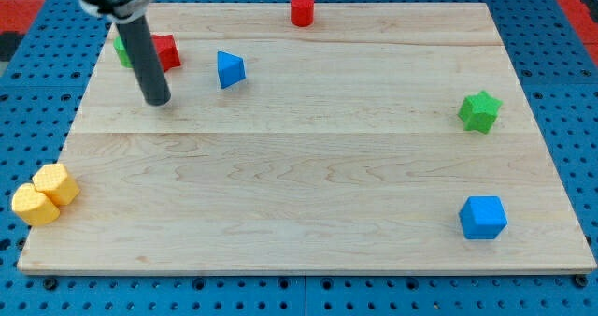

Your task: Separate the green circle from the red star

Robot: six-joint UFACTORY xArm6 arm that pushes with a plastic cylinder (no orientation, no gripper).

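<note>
The red star lies near the board's top left corner. The green circle sits just to its left, mostly hidden behind my dark rod; whether the two touch is hidden. My tip rests on the board just below these two blocks, a little below and left of the red star, not touching either.
A blue triangle lies right of the red star. A red cylinder stands at the top edge. A green star and a blue cube are at the right. Two yellow blocks sit at the bottom left edge.
</note>
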